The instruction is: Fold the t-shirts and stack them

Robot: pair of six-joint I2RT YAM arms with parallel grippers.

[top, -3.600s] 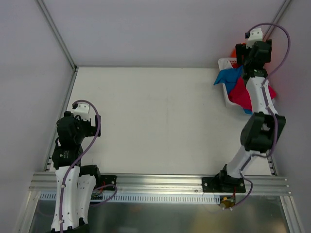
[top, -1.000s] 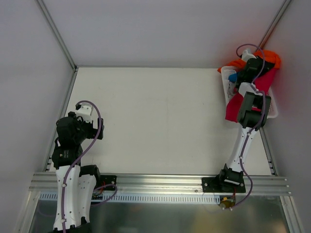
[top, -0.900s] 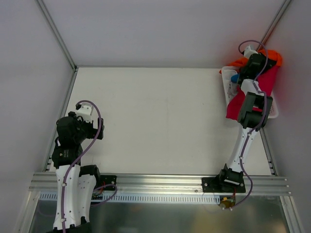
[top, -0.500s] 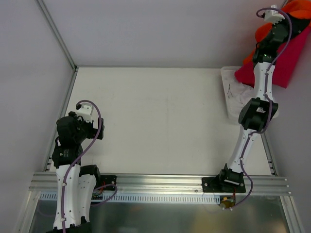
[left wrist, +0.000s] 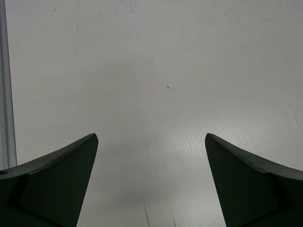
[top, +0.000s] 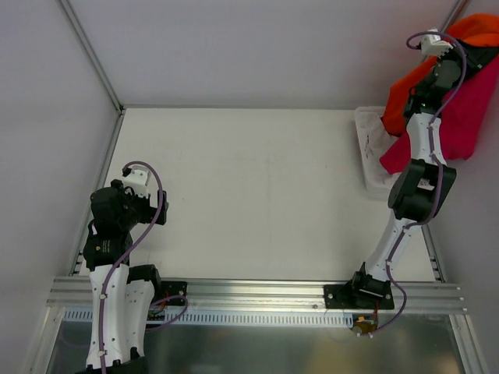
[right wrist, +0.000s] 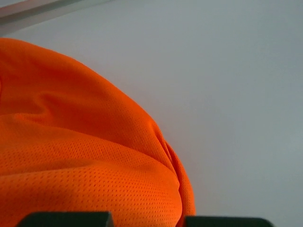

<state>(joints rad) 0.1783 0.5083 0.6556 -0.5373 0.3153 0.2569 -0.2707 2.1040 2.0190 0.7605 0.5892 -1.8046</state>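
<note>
My left claw (left wrist: 150, 138) sits low at the near left of the table (top: 257, 187), its fingers (left wrist: 71, 170) spread as wide as they go, with nothing between them and touching nothing. The left wrist camera shows only bare white tabletop ahead and a metal rail (left wrist: 7, 94) along the left edge, so the whole middle is open room.

My right arm is stretched up at the far right corner, close to the wall (top: 312, 47). The right claw (right wrist: 147, 220) is clamped on the orange shirt (right wrist: 71, 165), which bunches between the two fingertips at the bottom of the wrist picture. From above, that shirt drapes over the arm, and a pink shirt (top: 468, 117) hangs with it, both above the white basket (top: 366, 144) at the table's right edge. I cannot tell whether the pink one is in the grip too. The wrist camera shows no pink, and the overhead view hides the fingertips.
</note>
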